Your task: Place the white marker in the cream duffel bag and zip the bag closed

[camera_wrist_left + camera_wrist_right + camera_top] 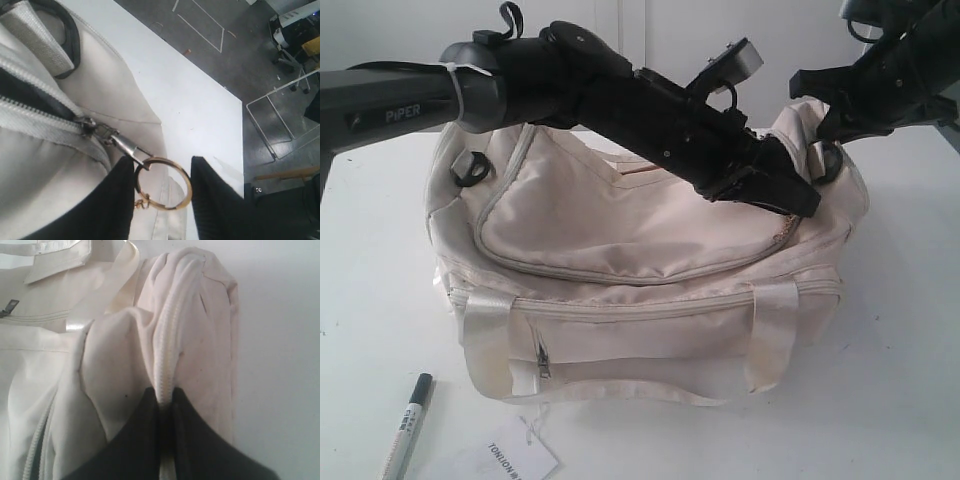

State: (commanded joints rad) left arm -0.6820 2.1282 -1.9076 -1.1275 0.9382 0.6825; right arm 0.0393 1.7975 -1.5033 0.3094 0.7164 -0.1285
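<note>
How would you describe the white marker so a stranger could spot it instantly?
Find the cream duffel bag on the white table. In front of it, at the exterior view's lower left edge, lies the white marker: a slim, light barrel with a dark cap, unlike the paper tag beside it.

Exterior fronts the cream duffel bag (620, 230) — wrist views close on it.

Left black arm (620, 95) comes in from the left edge, crosses the middle, slopes down to the right. Left pincer (162, 192): black fingers (112, 205) spread apart, clear gap between them. Right black arm (890, 75) enters top right, wrist pitched down. Right pincer (165, 402): fingers pressed together, pinching a seam fold of the cream fabric duffel bag (200, 330).
</note>
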